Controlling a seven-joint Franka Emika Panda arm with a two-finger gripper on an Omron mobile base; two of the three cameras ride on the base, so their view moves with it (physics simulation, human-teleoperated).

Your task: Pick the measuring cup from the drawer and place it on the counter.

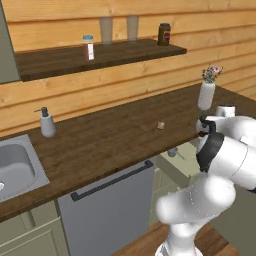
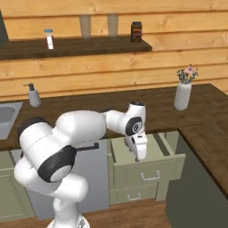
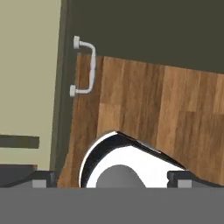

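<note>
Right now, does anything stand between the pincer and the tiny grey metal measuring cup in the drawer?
Nothing visible does: the open pincer hangs above the pale green drawer, where the cup lies uncovered.

The drawer (image 2: 147, 162) stands pulled out from under the tabletop's (image 1: 115, 135) front edge, a shallow box with a pale grey-green front, a thin silver bar handle and a cream inside. The measuring cup (image 1: 173, 152), tiny, grey and metallic with a thin straight handle, lies inside the drawer near its back, just below the front edge of the long dark brown wood-grain tabletop.
</note>
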